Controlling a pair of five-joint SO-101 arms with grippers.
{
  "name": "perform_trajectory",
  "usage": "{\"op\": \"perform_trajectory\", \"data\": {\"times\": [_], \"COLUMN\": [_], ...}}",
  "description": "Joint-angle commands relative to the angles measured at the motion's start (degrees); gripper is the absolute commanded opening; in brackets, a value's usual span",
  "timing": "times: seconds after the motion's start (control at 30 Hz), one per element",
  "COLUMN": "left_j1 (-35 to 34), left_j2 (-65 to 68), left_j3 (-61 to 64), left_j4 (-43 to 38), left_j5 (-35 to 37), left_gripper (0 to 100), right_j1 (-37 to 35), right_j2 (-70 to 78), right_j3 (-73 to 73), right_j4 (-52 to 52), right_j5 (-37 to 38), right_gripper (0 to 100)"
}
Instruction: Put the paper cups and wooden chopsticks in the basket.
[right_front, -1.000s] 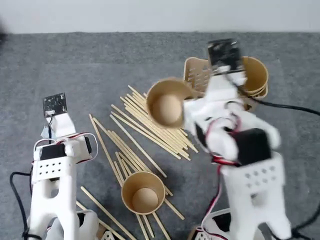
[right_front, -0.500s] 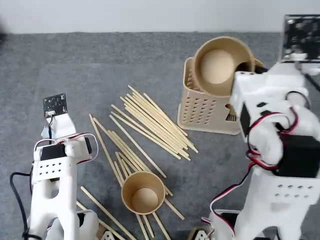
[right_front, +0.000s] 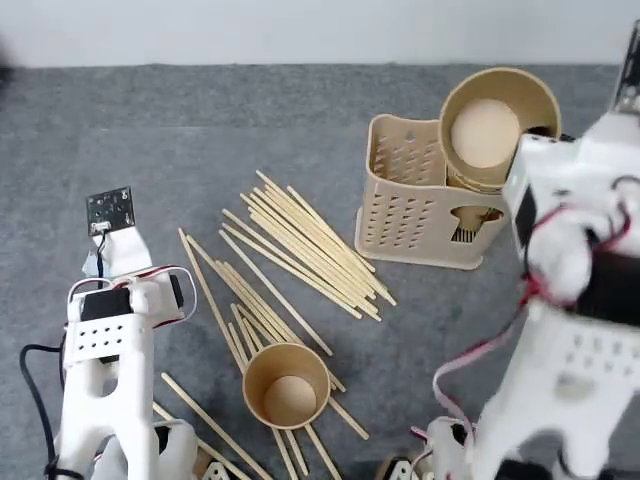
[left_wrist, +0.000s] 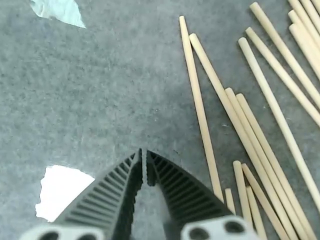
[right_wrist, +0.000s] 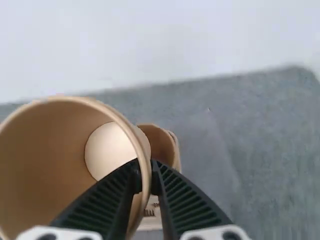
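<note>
Now: somewhere in the middle of the job, I think; a lot is left to pick up.
right gripper (right_wrist: 144, 172): pinched tight on the rim of the held cup (right_front: 485, 130), with one finger inside the cup and one outside.
held cup: up in the air, right over the end of the basket (right_front: 400, 215) nearest the right arm. It is tipped, so its open mouth faces up and a bit sideways.
stacked cup (right_wrist: 161, 142): sits in that end of the basket, just under the held cup.
left gripper (left_wrist: 142, 159): closed with nothing in it, low over the grey mat (right_front: 200, 130), with stick ends just beside it.
loose cup (right_front: 287, 385): stands mouth up on top of some sticks, between the two arms, nearer to the left gripper than to the right one.
chopsticks (right_front: 300, 250): lie flat in a big pile between the left arm and the basket. They run slanted, from far-and-left to near-and-right.
what matters next: the basket is straight below the held cup. So I think the cup only needs to go down and be let go, and then it can slip into the stacked cup.
watch out: the cup is tipped, so it could catch on the basket's wall.
</note>
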Motion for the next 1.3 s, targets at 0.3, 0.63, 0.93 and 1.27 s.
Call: {"op": "perform_trajectory", "data": {"times": [0.3,0.63,0.93,1.27], "left_j1": [-0.26,-0.09,-0.26,-0.26], "left_j2": [-1.93,-1.93,-1.93,-1.93], "left_j3": [-0.22,0.31,0.31,0.31], "left_j4": [-0.97,-1.14,-2.2,-2.2], "left_j5": [-0.26,-0.35,-0.35,-0.35], "left_gripper": [1,1,1,1], "right_j1": [2.86,1.54,-11.91,-25.71], "right_j2": [7.08,6.46,6.46,-4.88], "right_j3": [-2.37,-4.57,-15.38,6.95], "right_j4": [-1.8,-6.11,20.09,19.74], "right_j5": [0.7,2.73,3.08,3.08], "right_gripper": [2.3,28.1,28.0,28.0]}}
